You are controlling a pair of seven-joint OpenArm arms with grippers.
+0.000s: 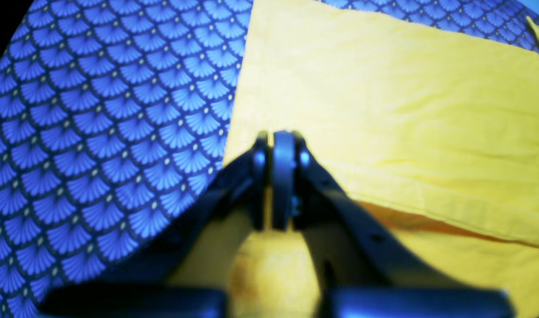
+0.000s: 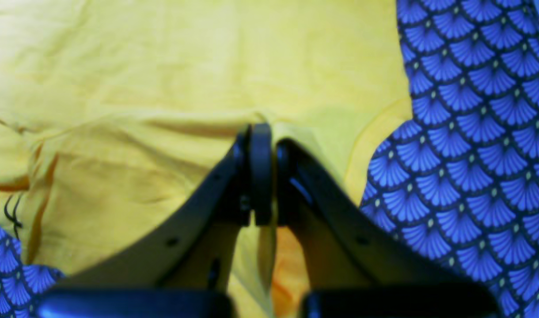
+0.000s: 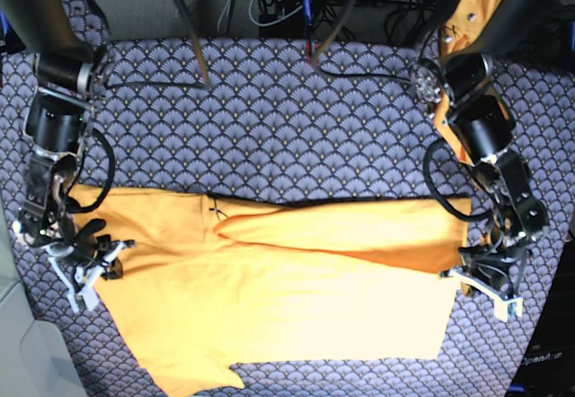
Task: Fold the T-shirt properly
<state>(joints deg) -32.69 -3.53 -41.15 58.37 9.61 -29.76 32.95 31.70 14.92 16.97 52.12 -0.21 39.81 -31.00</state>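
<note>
A yellow-orange T-shirt (image 3: 278, 298) lies part-folded across the blue patterned tablecloth (image 3: 269, 127); the right gripper (image 2: 260, 132) pinches cloth near the neck end; the left gripper (image 1: 280, 137) looks pressed together at the hem end, its hold unclear; uneven release could skew the fold.

Patterned tablecloth (image 3: 296, 136) under T-shirt (image 3: 296, 298)

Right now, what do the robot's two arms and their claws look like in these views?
Both arms are black, built of stubby cylinder-shaped segments with looped black cables at the wrists. The left claw and the right claw end in dark fingertips in the base view. In the wrist views, the left claw and right claw each show two dark, tapering fingers with rounded tips. No markings are readable.
</note>
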